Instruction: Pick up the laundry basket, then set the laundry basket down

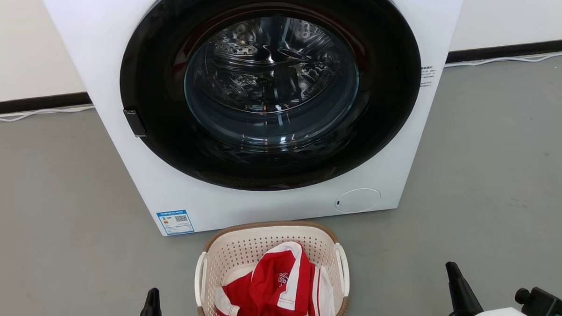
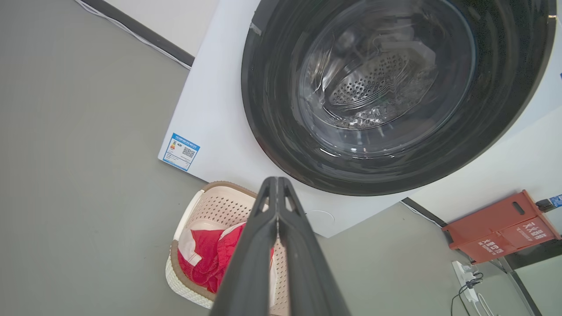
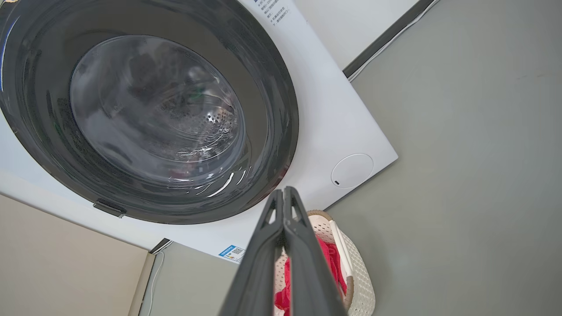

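You have one laundry basket [image 1: 240,253] standing upright on the grey floor [image 1: 53,208], mouth up, just in front of the washing machine [image 1: 179,199] and below its round door [image 1: 271,83]. Whether its far rim touches the machine's base, you cannot tell. In the head view the basket's near end is cut by the bottom edge. Its long axis appears to run from left to right, with one long side facing the door. Its two white handles sit on the left and right sides, one on each. Inside lies red and white clothing [image 1: 271,284], bunched; how many pieces it makes is unclear.

Your left gripper [image 1: 153,293] rises at the lower left, apart from the basket's left handle. Your right gripper [image 1: 450,266] rises at the lower right, farther out from the right handle. The basket lies between them, touched by neither. In the wrist views each gripper has its two fingers pressed together at the tips, left [image 2: 276,181] and right [image 3: 284,191], clenched on nothing.

Count one washing machine, with one blue label [image 1: 175,221] at its lower left corner and one round white cap [image 1: 357,199] at its lower right. The left wrist view also shows one orange-red crate [image 2: 500,228] by the wall and one power strip [image 2: 465,274] on the floor.
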Robot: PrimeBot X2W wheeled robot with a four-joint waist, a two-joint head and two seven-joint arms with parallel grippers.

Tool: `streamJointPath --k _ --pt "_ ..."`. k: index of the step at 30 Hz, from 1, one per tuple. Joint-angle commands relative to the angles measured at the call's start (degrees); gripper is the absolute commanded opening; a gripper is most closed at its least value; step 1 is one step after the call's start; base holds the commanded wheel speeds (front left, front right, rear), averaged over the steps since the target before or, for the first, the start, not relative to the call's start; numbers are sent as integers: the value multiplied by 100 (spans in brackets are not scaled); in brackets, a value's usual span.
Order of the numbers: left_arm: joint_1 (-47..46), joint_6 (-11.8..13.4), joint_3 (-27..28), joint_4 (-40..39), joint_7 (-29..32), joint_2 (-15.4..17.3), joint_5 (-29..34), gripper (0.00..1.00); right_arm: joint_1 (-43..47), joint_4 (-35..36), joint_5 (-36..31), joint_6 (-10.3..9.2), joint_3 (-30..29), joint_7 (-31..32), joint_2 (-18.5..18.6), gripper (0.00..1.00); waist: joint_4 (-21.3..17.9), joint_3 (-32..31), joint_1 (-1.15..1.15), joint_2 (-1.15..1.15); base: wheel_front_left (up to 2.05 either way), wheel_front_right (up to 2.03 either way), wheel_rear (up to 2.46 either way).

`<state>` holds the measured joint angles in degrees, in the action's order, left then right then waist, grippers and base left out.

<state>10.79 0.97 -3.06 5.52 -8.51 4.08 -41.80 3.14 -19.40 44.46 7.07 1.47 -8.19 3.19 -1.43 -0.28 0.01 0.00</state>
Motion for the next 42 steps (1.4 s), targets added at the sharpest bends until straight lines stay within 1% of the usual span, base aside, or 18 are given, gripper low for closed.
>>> streamJointPath --k 1,42 --pt "-296 -67 102 -102 23 59 -139 0 -279 158 127 16 -4 46 72 0 2 0 0 0 0 0 0" --pt "-1000 -466 394 377 661 73 -2769 0 -604 359 2594 29 -304 688 96 0 74 24 0 0 0 0 0"
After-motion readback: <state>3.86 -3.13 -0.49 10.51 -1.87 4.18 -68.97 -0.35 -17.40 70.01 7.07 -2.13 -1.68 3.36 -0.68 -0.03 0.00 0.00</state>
